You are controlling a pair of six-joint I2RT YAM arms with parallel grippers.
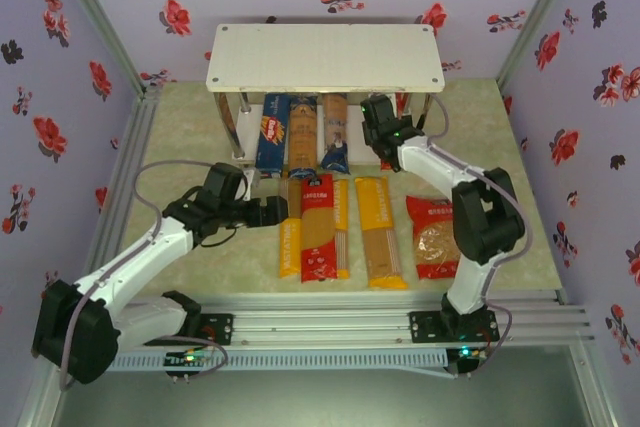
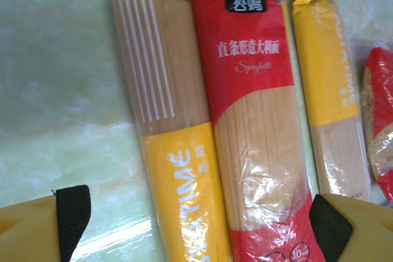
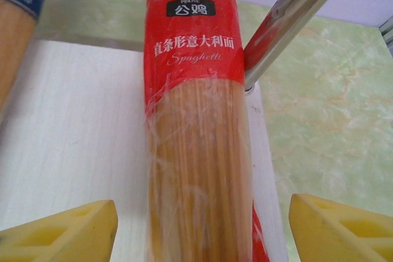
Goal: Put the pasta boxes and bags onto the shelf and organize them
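The shelf [image 1: 323,57] stands at the back, and its lower board [image 3: 73,121] holds a dark-blue box [image 1: 272,132] and two more long packs [image 1: 318,132]. My right gripper [image 1: 378,122] is open at the lower tier's right end. A long red spaghetti bag [image 3: 196,121] lies on the board between its yellow fingers [image 3: 61,231], untouched. My left gripper [image 1: 275,210] is open over the table. Its fingers [image 2: 356,228] point toward a yellow bag [image 2: 178,170] and a red bag [image 2: 258,121]. Another yellow bag [image 2: 328,90] and a wide red bag [image 1: 435,237] lie to the right.
A shiny metal leg [image 3: 295,16] of the shelf stands just right of the red bag on the board. A yellow-orange bag [image 1: 380,232] lies mid-table. Flowered walls close in both sides and the back. An aluminium rail [image 1: 330,322] runs along the near edge.
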